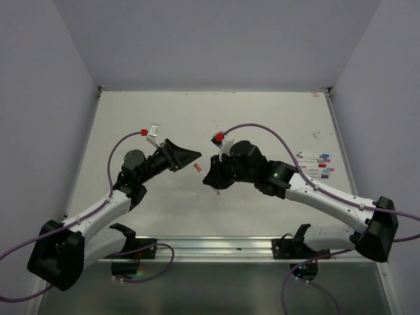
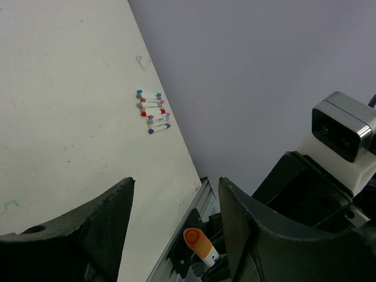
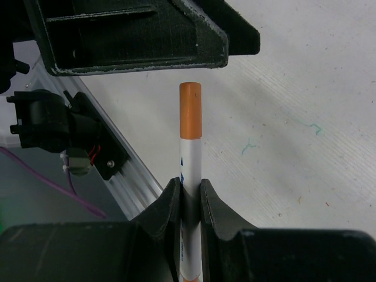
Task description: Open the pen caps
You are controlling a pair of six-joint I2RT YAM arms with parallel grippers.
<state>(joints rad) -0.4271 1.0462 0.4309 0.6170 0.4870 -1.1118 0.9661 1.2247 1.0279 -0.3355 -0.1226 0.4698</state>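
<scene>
While pen is being clamped by right gripper, orange cap is being presented mid-air, just beside left gripper, whose jaws are standing apart, empty. Cap alone is to be enclosed, squeezed, pulled straight along pen axis.

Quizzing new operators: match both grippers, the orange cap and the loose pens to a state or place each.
1 left gripper
2 right gripper
3 orange cap
4 loose pens

A shut on the white pen body
B in a row near the table's right edge
C open, holding nothing
D on the white pen body's free end

Pairs: 1-C, 2-A, 3-D, 4-B
</scene>
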